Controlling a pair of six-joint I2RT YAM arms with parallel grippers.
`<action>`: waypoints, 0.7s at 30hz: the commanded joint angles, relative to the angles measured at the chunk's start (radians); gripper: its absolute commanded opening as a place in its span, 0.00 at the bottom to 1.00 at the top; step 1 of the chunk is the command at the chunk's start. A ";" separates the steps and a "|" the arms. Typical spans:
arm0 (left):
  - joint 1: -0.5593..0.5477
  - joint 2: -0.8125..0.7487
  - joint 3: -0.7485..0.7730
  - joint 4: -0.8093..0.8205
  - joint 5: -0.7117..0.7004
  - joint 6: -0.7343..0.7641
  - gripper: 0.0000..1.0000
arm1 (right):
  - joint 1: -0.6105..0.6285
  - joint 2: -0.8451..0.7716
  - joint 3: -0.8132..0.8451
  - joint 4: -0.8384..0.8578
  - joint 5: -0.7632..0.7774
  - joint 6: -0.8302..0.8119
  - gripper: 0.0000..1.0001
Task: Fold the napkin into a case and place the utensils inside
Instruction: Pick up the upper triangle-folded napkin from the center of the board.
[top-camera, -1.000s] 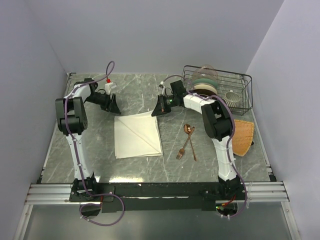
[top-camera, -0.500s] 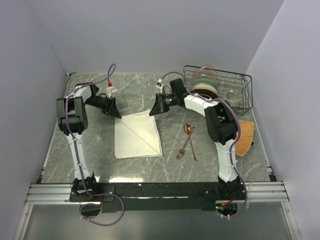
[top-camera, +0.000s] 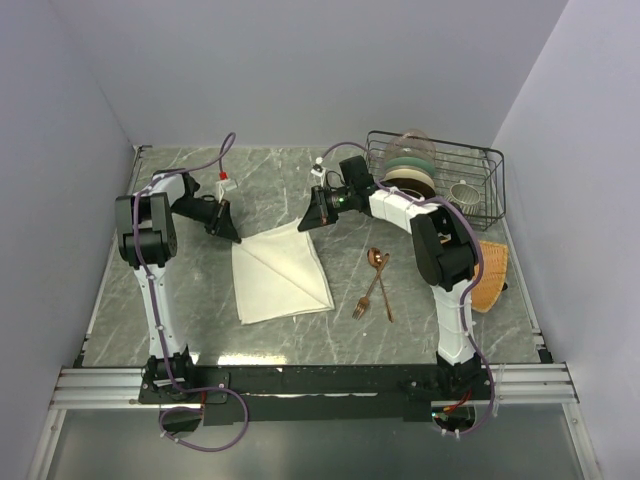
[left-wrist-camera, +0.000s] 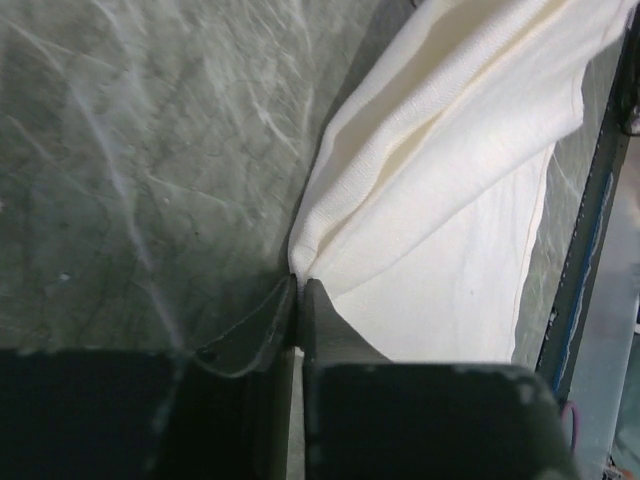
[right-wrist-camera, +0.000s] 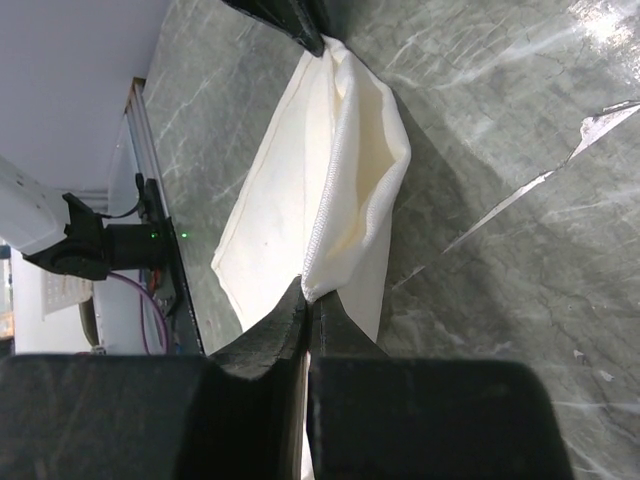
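Observation:
The cream-white napkin (top-camera: 278, 272) lies folded on the marble table, its far edge raised at both corners. My left gripper (top-camera: 236, 238) is shut on the napkin's far left corner (left-wrist-camera: 300, 262). My right gripper (top-camera: 303, 226) is shut on the far right corner (right-wrist-camera: 318, 288); the cloth (right-wrist-camera: 340, 150) sags between the two grips. The copper fork (top-camera: 368, 297) and spoon (top-camera: 380, 280) lie crossed on the table right of the napkin, untouched.
A black wire rack (top-camera: 440, 180) with plates and a small bowl stands at the back right. An orange woven fan-shaped mat (top-camera: 488, 272) lies by the right arm. The table's metal rail (top-camera: 300, 380) runs along the near edge.
My left gripper came down to the napkin's far left corner and shut on it. The napkin has shifted and turned slightly, its near right corner swinging out to the right.

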 joint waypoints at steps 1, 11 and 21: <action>-0.002 -0.027 0.000 -0.088 0.060 0.130 0.03 | 0.005 -0.066 0.008 -0.003 0.003 -0.045 0.00; 0.005 -0.211 -0.040 0.020 0.091 0.026 0.01 | 0.001 -0.119 0.058 -0.111 0.057 -0.164 0.00; 0.005 -0.415 0.081 0.214 0.022 -0.124 0.01 | -0.039 -0.151 0.328 -0.152 0.126 -0.338 0.00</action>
